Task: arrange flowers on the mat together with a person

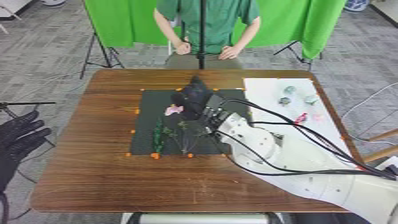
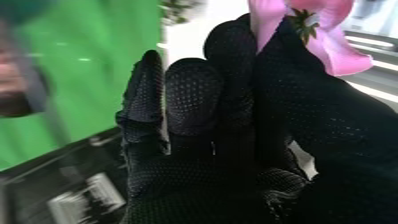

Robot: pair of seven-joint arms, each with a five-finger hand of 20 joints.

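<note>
Pink flower [image 1: 174,109] first: in the head view I have it over the dark mat [image 1: 147,107], about eleven o'clock from the mat's centre; whether it touches the mat, I can't tell. My right hand [image 1: 195,93] is at twelve o'clock over the mat, palm narrow, thumb and fingers pinching that flower; in the right wrist view the petals spread past the fingertips, green base showing between them. On the mat, a dark green leafy stem [image 1: 159,136] lies at eight o'clock and thin branching stems [image 1: 185,142] at six, just beside each other. The right arm [image 1: 298,162] comes in from four o'clock, passing over part of the white sheet [image 1: 264,90], which sits at two to three o'clock. On that sheet I log pale green blooms [image 1: 290,90] at two o'clock, a red-pink flower [image 1: 301,118] at three and a pale pink one [image 1: 321,118] just beyond it. Orange bits [image 1: 155,155] dot the mat's border. Brown wooden table [image 1: 115,185] under everything. Left hand [image 1: 19,132] at nine o'clock, off the table's edge, wide, fingers loosely extended, holding nothing.
</note>
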